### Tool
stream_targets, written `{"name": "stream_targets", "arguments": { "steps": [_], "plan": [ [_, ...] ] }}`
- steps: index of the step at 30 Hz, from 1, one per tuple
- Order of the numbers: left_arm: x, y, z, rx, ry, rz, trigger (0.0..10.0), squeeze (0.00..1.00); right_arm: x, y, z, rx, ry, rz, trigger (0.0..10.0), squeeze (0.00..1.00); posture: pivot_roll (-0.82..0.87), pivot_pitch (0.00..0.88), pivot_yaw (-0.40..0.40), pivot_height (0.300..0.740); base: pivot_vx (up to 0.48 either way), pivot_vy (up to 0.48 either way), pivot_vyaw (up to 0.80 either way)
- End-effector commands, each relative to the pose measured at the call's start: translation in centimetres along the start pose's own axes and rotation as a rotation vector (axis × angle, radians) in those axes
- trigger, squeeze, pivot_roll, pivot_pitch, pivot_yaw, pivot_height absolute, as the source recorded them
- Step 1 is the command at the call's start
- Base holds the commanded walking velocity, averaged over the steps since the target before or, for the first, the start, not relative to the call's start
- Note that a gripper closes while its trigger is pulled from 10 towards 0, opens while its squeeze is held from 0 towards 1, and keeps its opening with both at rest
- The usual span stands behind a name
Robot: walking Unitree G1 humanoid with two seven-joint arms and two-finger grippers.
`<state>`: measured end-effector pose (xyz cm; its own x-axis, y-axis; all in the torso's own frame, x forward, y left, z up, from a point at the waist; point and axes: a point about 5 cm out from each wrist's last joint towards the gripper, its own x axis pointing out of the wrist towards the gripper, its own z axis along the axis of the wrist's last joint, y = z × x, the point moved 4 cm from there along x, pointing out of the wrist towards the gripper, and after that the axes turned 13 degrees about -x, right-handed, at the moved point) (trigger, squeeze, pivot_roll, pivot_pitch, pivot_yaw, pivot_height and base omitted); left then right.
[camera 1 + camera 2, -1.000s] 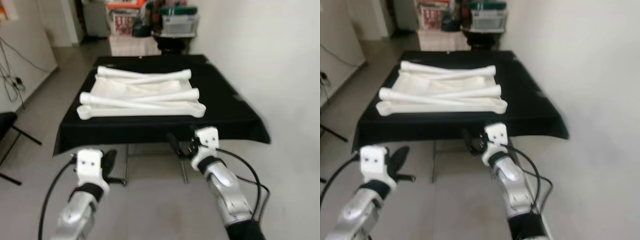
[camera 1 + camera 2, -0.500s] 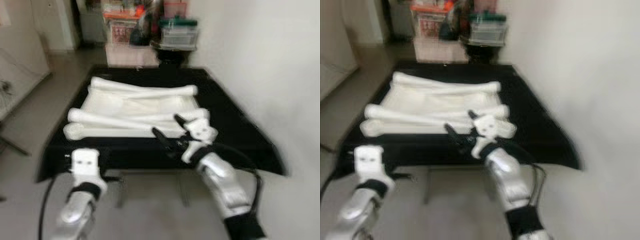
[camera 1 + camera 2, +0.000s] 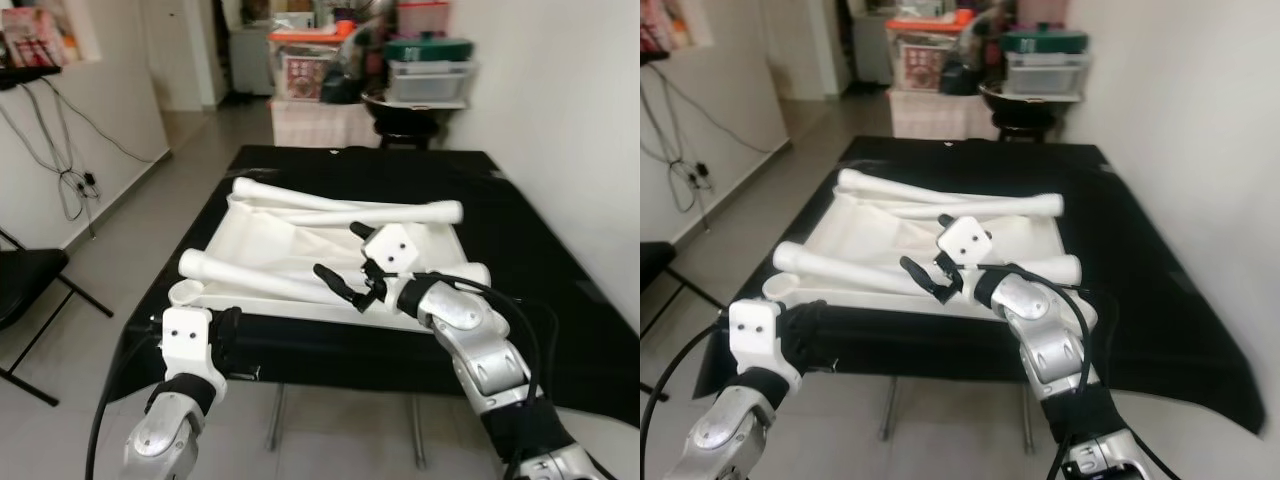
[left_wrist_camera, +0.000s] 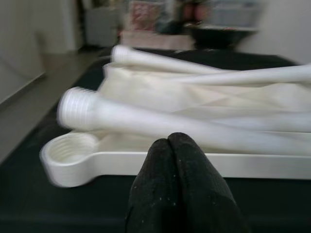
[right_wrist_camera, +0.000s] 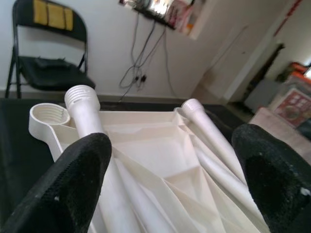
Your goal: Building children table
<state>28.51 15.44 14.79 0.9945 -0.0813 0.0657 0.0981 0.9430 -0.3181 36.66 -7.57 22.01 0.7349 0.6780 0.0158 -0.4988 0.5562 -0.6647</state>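
While my right gripper hangs with its two black fingers spread wide above the near legs, the white plastic tabletop lies upside down on the black-draped table before me. Several loose white table legs rest across the tabletop, some crossing each other; the nearest leg has a threaded end that sits just above the round threaded socket at the tabletop's near left corner. My fingers touch none of these parts.

My left gripper is lower, at the table's near edge, its fingers pressed together with nothing between them, pointing at the tabletop's near rim, to the right of that corner socket.

Beyond the table stand stacked storage boxes and a carton with red printing, its lettering too blurred for me to read. A black folding chair stands on the floor to my left, beside a wall with dangling cables. Yellow patches on the chair's backrest carry no writing I can make out.
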Motion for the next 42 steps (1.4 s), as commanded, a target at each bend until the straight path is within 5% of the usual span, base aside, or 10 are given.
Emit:
{"name": "stream_targets", "arguments": {
  "steps": [1, 11, 28, 34, 42],
  "plan": [
    [0.1, -0.3, 0.1, -0.011, 0.006, -0.009, 10.0, 0.0, -0.3, -0.6, -0.1, -0.008, 0.023, -0.009, 10.0, 0.0, -0.02, 0.001, -0.038, 0.74, 0.364, 0.0, 0.0],
    [0.1, -0.2, 0.0, -0.004, 0.019, -0.008, 10.0, 0.0, -0.5, 0.2, -0.3, -0.001, 0.027, 0.039, 10.0, 0.0, -0.02, 0.003, -0.033, 0.74, 0.343, 0.0, 0.0],
    [-0.8, -2.3, -0.7, -0.013, 0.092, -0.14, 10.0, 0.0, -3.6, 3.0, -0.6, -0.101, 0.038, 0.404, 10.0, 0.0, -0.01, 0.004, -0.023, 0.74, 0.0, -0.303, 0.0],
    [-1.7, -3.5, -2.0, -0.06, 0.189, -0.226, 10.0, 0.0, -6.3, 2.6, -2.0, -0.211, 0.191, 0.556, 10.0, 0.0, -0.01, 0.008, -0.025, 0.74, 0.0, -0.267, 0.0],
    [-2.7, -3.1, -2.5, -0.095, 0.224, -0.208, 10.0, 0.0, -6.7, 2.4, -2.4, -0.227, 0.295, 0.584, 10.0, 0.0, -0.01, 0.014, -0.024, 0.74, 0.0, 0.0, 0.0]
  ]
}}
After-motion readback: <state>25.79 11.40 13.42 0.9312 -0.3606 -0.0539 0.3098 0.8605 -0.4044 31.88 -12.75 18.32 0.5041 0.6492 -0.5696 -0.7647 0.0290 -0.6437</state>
